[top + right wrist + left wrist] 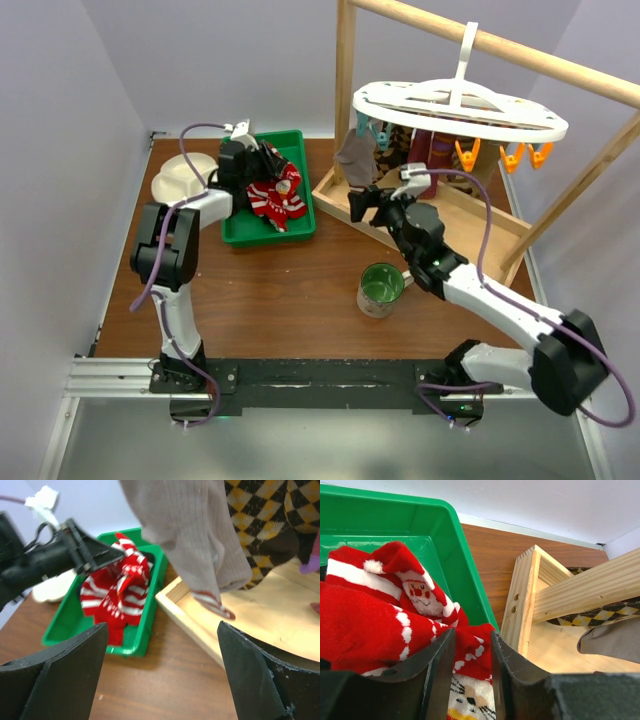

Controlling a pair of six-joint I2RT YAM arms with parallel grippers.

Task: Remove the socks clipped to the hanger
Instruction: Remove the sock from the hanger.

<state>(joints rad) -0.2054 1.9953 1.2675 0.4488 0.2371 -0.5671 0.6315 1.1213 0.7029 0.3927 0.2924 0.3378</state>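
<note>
Bright, even light; right wrist view is motion-blurred, others sharp.

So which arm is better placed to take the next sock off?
Probably right: the right end effector is open facing the grey sock on the hanger; the left end effector is over the tray, shut on a red sock.

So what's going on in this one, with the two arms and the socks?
Socks are being taken off the white hanger. The left gripper is low over the red-and-white socks lying in the green bin; fabric shows between its fingers, but I cannot tell whether it grips it. The right gripper is open, facing the grey sock clipped to the hanger, not touching it. A checkered sock hangs behind that.
</note>
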